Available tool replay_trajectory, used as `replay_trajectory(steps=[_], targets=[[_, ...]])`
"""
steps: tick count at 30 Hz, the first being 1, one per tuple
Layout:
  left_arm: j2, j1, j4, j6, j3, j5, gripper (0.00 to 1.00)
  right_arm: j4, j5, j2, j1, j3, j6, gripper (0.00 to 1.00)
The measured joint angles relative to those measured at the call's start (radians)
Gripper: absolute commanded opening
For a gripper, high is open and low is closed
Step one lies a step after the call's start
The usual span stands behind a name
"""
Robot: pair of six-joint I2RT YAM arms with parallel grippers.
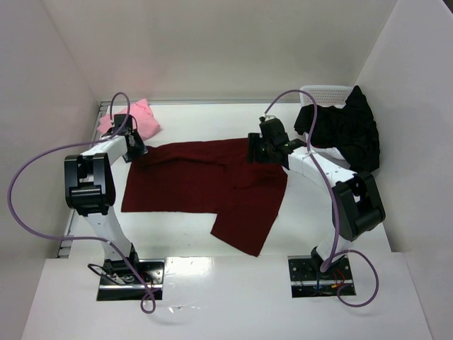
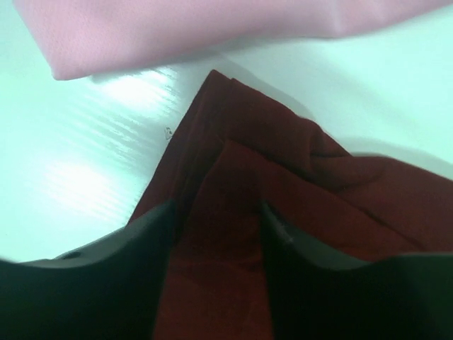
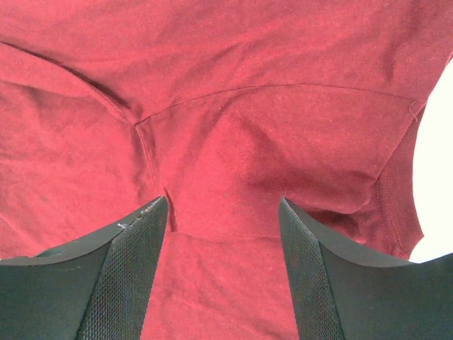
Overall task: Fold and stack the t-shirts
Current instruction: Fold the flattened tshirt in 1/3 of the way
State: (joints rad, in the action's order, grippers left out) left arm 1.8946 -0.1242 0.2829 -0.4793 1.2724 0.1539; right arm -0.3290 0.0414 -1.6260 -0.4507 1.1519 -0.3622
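Maroon t-shirt (image 1: 198, 180) lies spread on the bench (image 1: 184, 237), long axis 9 to 3 o'clock in the top view. My left jaws stand apart astride its 10 o'clock corner. My right jaws, likewise apart, are both over the cloth, inside the far edge at 2 o'clock. Cloth sits between both pairs, unclamped in my judgement. The fold should travel toward 6 o'clock. Pink t-shirt (image 1: 138, 117) lies just beyond the left jaws.
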Motion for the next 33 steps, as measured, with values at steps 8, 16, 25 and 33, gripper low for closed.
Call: replay_trajectory(steps=[8, 16, 25, 33], targets=[[0.004, -0.014, 0.002, 0.001, 0.013, -0.003, 0.06, 0.0, -0.004, -0.007, 0.0, 0.0, -0.007, 0.7], [0.003, -0.017, 0.004, 0.002, 0.013, -0.016, 0.0, 0.001, -0.015, -0.026, 0.0, 0.0, -0.007, 0.7], [-0.148, -0.021, 0.077, 0.006, -0.047, -0.016, 0.12, 0.003, -0.023, -0.026, 0.0, -0.002, -0.007, 0.7], [-0.23, -0.034, 0.129, -0.026, -0.154, -0.001, 0.33, 0.003, -0.031, -0.026, 0.0, -0.01, -0.007, 0.7]])
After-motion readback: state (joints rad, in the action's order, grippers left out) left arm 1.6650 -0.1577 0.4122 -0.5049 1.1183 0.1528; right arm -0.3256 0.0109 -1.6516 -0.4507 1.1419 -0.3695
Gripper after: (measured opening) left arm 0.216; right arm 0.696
